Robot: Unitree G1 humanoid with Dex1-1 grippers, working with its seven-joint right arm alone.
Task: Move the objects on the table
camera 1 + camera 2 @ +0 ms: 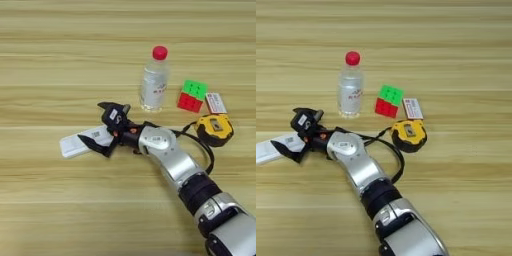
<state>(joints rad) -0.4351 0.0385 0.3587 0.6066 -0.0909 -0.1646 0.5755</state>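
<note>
In the left eye view, the right gripper (101, 129) reaches in from the lower right on its silver forearm (172, 160). Its two black fingers are spread wide, one above and one below the near end of the flat white device (80, 143), which lies on the table (50, 60); they straddle it, but whether they touch it cannot be told. The device carries a small barcode-like label, unreadable. The clear bottle with red cap (154, 82) stands upright behind the gripper; its label shows red marks too small to read. The red-green cube (192, 96) sits right of the bottle, with a small white card (216, 103) just beside it, its print illegible. The yellow-black tape measure (214, 129) lies below the card, the arm's black cable looping beside it.

In the right eye view, the same layout shows, with the device (268, 149) cut by the left edge and the fingers (282, 148) apart.
</note>
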